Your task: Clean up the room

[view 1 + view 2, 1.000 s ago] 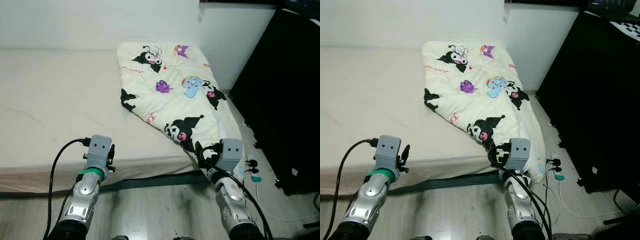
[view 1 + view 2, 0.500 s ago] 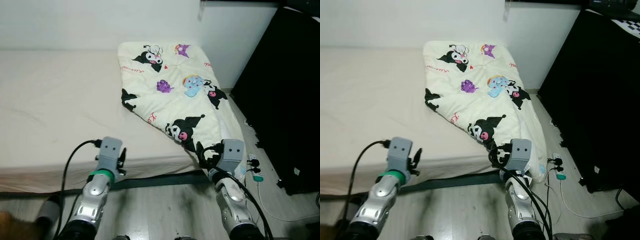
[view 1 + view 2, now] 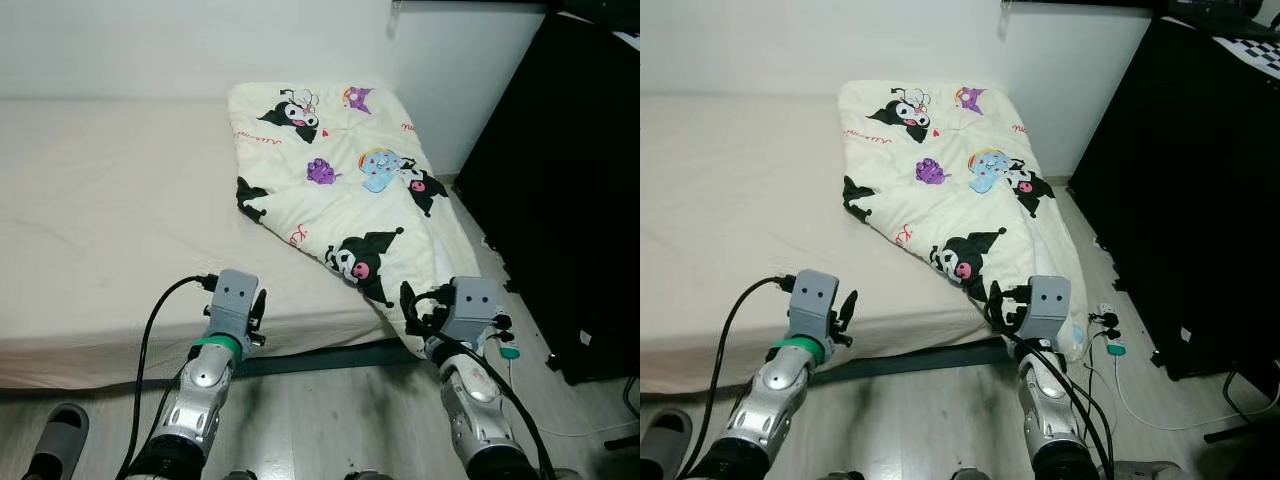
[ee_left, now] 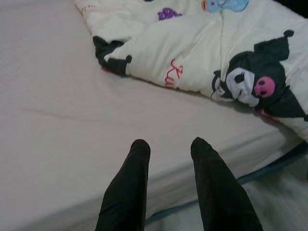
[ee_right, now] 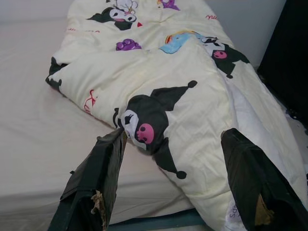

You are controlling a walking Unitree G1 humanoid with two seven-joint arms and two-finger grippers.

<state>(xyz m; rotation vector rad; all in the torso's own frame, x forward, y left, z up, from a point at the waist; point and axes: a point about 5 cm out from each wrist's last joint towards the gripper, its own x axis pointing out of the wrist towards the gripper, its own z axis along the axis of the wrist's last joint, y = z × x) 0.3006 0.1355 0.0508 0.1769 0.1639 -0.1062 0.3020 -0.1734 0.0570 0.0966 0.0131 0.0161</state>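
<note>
1. Since a second ago the left arm has swung inward toward the frame's centre, and a slipper [image 3: 55,432] has been put down at lower left by a person.
2. The right gripper [image 5: 179,166] is spread wide, its fingers [image 5: 98,166] bracketing the quilt's hanging corner at the bed edge.
3. The left gripper [image 4: 168,147] has its fingers slightly parted, empty, over bare mattress [image 3: 110,220].
4. The quilt [image 3: 340,190] lies crumpled, running from upper centre down to lower right and spilling off the bed.
5. Its near end is right ahead of the right gripper, so that arm looks the nearer; the left sits well to the side.
6. A cable and plugs [image 3: 1110,340] lie on the floor at right.
</note>
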